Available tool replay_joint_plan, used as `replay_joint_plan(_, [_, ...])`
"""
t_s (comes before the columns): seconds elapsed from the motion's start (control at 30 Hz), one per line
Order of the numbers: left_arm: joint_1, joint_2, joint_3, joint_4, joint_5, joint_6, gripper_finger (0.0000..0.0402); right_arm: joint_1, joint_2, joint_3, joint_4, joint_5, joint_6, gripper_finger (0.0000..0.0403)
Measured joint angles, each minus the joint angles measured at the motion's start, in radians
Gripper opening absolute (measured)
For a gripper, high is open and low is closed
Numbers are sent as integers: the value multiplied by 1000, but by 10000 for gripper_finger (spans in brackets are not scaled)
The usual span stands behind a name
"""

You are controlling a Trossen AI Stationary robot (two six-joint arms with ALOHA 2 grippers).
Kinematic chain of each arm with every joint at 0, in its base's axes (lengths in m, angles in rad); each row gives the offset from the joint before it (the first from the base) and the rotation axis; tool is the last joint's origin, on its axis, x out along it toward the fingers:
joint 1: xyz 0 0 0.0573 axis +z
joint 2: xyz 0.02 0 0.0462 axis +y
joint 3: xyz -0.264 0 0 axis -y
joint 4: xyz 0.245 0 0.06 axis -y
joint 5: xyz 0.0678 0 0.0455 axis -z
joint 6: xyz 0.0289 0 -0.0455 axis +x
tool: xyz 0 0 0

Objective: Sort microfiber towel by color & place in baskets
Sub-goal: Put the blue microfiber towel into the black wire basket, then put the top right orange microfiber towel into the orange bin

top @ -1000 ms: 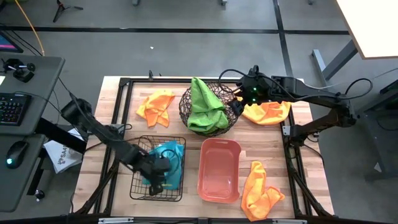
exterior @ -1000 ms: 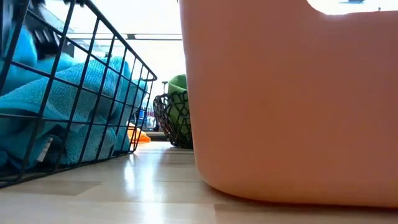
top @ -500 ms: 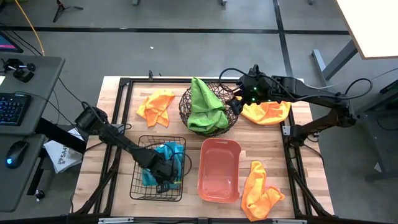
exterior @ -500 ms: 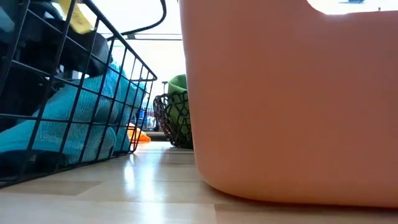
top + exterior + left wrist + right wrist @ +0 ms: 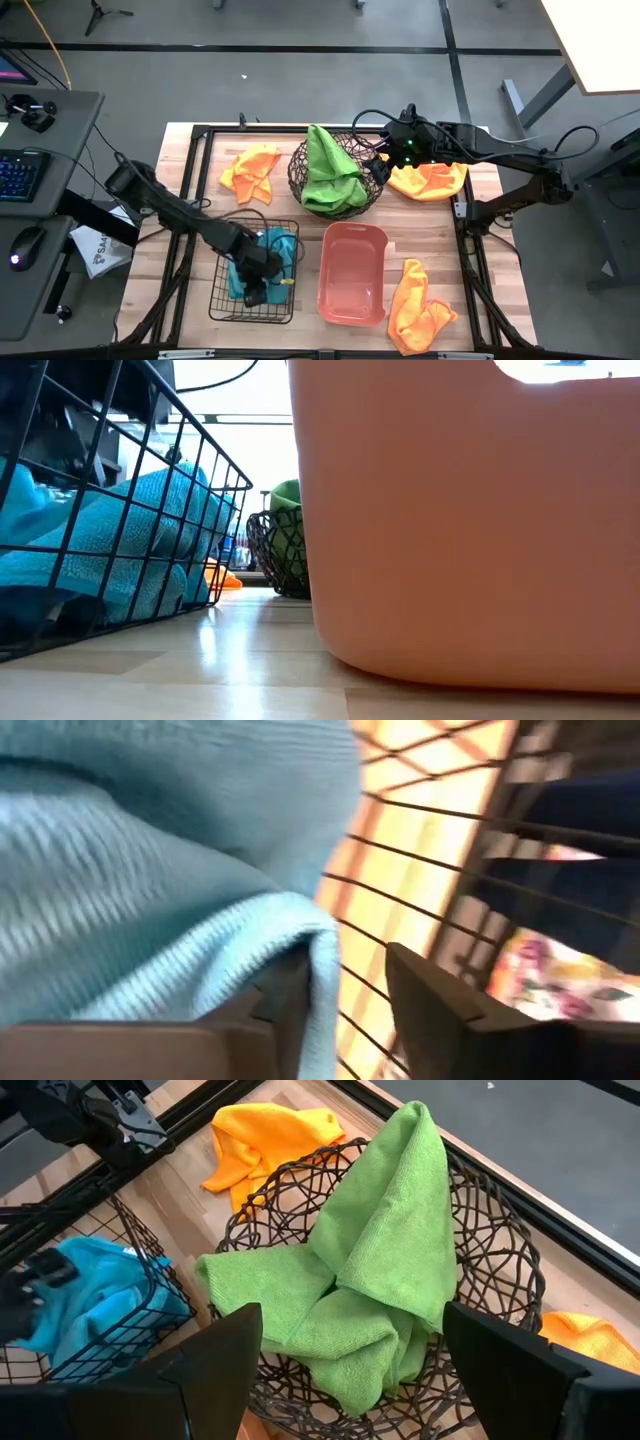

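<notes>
- High view shows the left gripper down inside the black wire-grid basket at about 7 o'clock on the table, on top of the sky-blue towel.
- Left wrist view shows its fingers apart, with a fold of the sky-blue towel lying against one finger; the cloth could cling and lift out again if the arm rises fast.
- The same view puts the basket wires just beside the other finger; a sideways pull could hook the grid and drag the basket across the wooden table.
- The right gripper hovers at about 1 o'clock, by the rim of the round woven-wire bowl; its fingers stand wide apart in the right wrist view, holding nothing.
- The green towel drapes over the bowl's far rim and could slide off if nudged.
- Three orange towels wait on the table: at 11 o'clock, at 2 o'clock and at 5 o'clock; the salmon-orange tub near 6 o'clock is empty.
</notes>
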Motion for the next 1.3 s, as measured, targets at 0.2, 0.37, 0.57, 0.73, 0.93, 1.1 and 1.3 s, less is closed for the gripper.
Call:
replay_joint_plan(0.2, [29, -160, 0, -58, 58, -49, 172, 0, 0, 0, 0, 0, -26, 307])
replay_joint_plan(0.37, [82, -307, 0, -90, 136, -95, 182, 0, 0, 0, 0, 0, -27, 307])
replay_joint_plan(0.57, [158, -460, 0, -54, 55, -103, 182, 11, -9, 0, -103, -82, -11, 307])
replay_joint_plan(0.73, [179, -556, 0, 11, -295, -8, 182, 110, -18, -27, -367, -83, 68, 307])
replay_joint_plan(0.93, [197, -601, 0, 86, -525, 145, 182, 300, -100, -195, -427, -44, 368, 307])
replay_joint_plan(1.1, [303, -641, 0, 123, -564, 207, 182, 363, -181, -370, -419, 46, 713, 307])
replay_joint_plan(1.3, [476, -659, 0, 214, -532, 232, 182, 176, -209, -536, -278, 115, 849, 307])
